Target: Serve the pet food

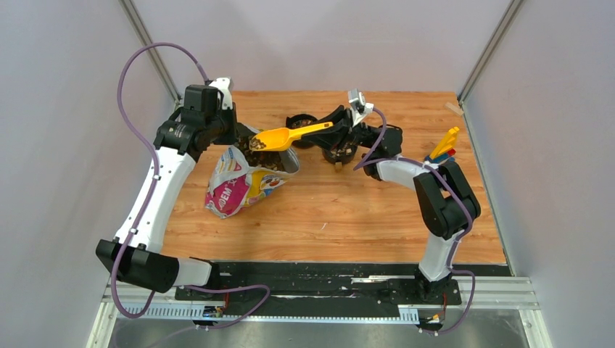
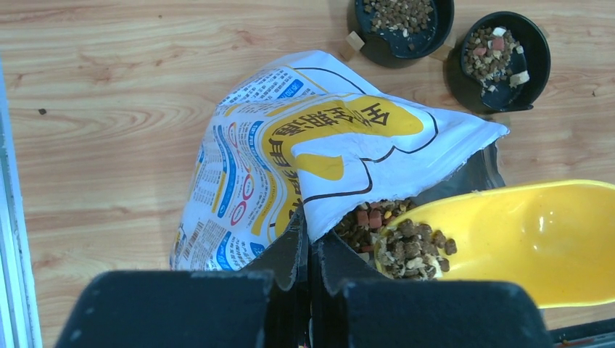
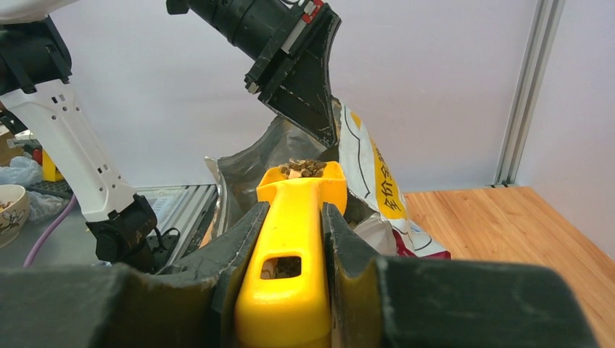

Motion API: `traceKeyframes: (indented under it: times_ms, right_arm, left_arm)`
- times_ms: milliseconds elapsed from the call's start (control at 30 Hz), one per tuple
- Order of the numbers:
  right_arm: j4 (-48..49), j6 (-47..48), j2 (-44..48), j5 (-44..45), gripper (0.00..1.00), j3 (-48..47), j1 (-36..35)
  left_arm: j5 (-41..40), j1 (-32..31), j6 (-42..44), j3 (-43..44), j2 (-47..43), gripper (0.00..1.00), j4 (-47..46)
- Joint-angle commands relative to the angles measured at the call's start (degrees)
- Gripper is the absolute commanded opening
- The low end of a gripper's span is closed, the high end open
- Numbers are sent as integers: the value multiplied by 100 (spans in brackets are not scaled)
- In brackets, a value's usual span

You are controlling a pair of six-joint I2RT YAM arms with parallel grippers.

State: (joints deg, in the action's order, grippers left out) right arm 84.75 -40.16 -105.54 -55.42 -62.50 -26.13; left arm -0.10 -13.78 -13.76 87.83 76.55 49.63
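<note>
Brown pet food (image 2: 415, 247) lies heaped in the bowl of a yellow scoop (image 2: 537, 239) at the open mouth of the printed bag (image 2: 290, 159), and more pet food shows inside the bag. My left gripper (image 2: 310, 232) is shut on the bag's upper rim and holds the mouth up. My right gripper (image 3: 294, 210) is shut on the scoop's handle (image 3: 290, 239), with pet food (image 3: 303, 168) piled at the scoop's far end. In the top view the scoop (image 1: 290, 136) spans from the right gripper (image 1: 337, 129) to the bag (image 1: 239, 181), beside the left gripper (image 1: 245, 136).
Two black bowls (image 2: 442, 14) (image 2: 537, 51) holding kibble stand on the wooden table beyond the bag; in the top view they sit under the right arm (image 1: 301, 122) (image 1: 339, 153). Coloured sticks (image 1: 444, 147) lean at the right edge. Grey walls enclose three sides.
</note>
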Motion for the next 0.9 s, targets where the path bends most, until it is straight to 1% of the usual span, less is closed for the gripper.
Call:
traceKeyframes:
  times_ms: [0,267,467,667,867]
  right_arm:
    - [728,-279,323,102,0,-286,46]
    - [717,-396,451,84,0,-251,98]
    - [716,-452,558,36,0,-325,281]
    - [695,-540,575,-24,0,-453,571]
    - [668,-570,532,-81,0,-517,1013]
  left_arm:
    - [-201,58,67,292,-352,0,-421]
    - [-166,75,36,253,-340,0,-421]
    - [-169,95,-29,387,-250,0,-319]
    - [-151,104,-39,410,-202,0,-295]
    - [-133,112,-51,376,-190,0,-290]
